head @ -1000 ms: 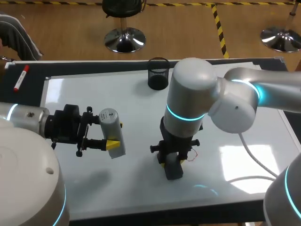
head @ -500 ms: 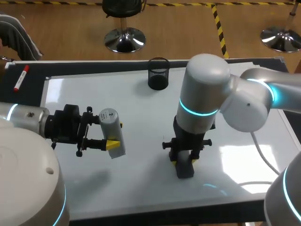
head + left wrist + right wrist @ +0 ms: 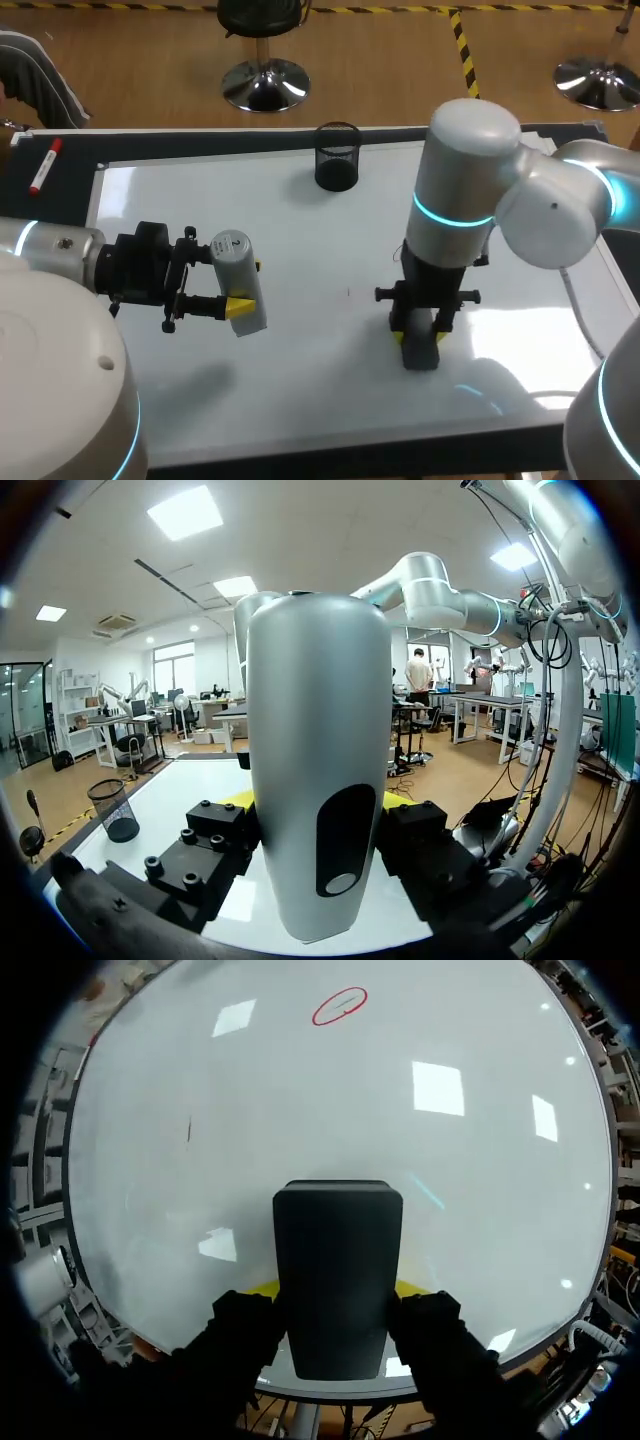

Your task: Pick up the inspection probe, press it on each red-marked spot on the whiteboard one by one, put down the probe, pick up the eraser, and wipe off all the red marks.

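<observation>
The whiteboard's red ring shows clearly only in the right wrist view.

The whiteboard is glossy, mirroring the lights. The eraser looks matt black, the probe smooth satin grey, the cup black wire mesh.

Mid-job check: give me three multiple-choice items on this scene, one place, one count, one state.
1. Where is the mesh cup? A) at the whiteboard's far edge B) lying tipped over C) in a gripper
2. How many red marks show in the right wrist view? A) none B) one C) three
3. The right gripper is: A) open B) shut on the cup C) shut on the eraser
A: it stands upright by the far edge. B: one oval ahead of the eraser. C: both fingers clamp the eraser; the left gripper holds the probe.
</observation>
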Robot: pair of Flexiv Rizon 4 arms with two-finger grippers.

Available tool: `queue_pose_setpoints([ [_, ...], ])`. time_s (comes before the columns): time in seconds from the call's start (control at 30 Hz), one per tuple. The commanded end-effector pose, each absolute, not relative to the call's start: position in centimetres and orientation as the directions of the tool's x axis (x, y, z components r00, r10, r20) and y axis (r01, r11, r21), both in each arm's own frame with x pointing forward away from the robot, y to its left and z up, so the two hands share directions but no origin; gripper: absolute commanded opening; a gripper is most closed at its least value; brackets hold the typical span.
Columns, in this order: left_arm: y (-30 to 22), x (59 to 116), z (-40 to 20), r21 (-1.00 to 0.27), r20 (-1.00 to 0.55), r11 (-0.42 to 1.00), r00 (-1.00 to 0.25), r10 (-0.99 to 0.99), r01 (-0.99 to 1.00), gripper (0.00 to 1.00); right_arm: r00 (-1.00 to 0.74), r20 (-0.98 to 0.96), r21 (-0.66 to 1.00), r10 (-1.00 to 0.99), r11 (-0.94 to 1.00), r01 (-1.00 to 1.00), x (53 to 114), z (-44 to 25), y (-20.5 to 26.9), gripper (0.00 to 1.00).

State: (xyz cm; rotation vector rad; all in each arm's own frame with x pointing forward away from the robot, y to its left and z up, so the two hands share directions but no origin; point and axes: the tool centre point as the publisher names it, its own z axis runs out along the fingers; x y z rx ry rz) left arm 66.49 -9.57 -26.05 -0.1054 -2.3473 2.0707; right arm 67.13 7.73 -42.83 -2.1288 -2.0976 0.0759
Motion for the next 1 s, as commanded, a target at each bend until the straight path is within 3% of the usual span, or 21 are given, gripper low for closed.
queue_pose_setpoints([
  [0.03,-9.5,66.3,-26.0,-0.991,-0.041,0.121,-0.998,0.054,0.047,0.0,0.045,0.077,-0.143,0.996,-0.033,0.989,67.1,-45.6,3.6,0.0],
  [0.33,-9.5,66.3,-26.0,-0.991,-0.041,0.121,-0.998,0.054,0.047,0.0,0.084,0.066,-0.097,0.994,-0.078,0.992,67.1,-42.7,1.9,0.0],
  [1.0,-9.5,66.3,-26.0,-0.991,-0.041,0.121,-0.998,0.054,0.047,0.0,-0.022,0.05,-0.037,0.998,0.024,0.999,68.4,-40.0,7.7,0.0],
])
